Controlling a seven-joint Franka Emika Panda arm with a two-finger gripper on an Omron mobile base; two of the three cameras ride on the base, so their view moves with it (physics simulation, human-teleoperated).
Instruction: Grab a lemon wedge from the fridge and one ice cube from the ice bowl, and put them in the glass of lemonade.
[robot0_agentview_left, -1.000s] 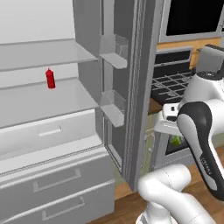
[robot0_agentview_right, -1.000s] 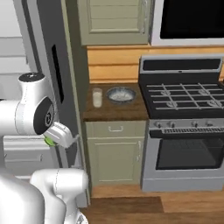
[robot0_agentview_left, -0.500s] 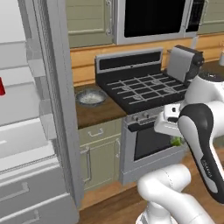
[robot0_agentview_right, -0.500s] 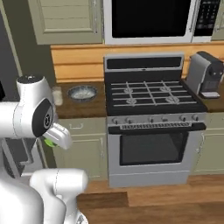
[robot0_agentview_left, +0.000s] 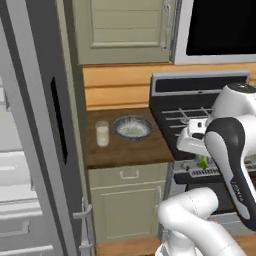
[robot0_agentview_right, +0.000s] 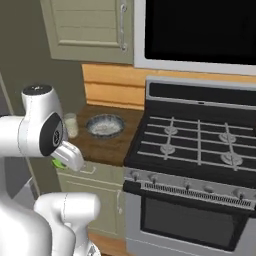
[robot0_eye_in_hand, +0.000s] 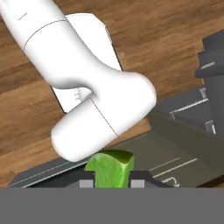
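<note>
Scanning from the left, I see the grey fridge (robot0_agentview_left: 35, 150) door edge, then the wooden counter (robot0_agentview_left: 125, 150) with the glass (robot0_agentview_left: 102, 133) of pale lemonade and, just beside it on the right, the ice bowl (robot0_agentview_left: 132, 127), with the stove (robot0_agentview_right: 200, 150) next along. My gripper (robot0_eye_in_hand: 112, 179) hangs low in front of the stove, well apart from the glass, its fingertips (robot0_eye_in_hand: 139, 178) clamped on the green lemon wedge (robot0_eye_in_hand: 110, 168), which also peeks out under the hand in both base views.
</note>
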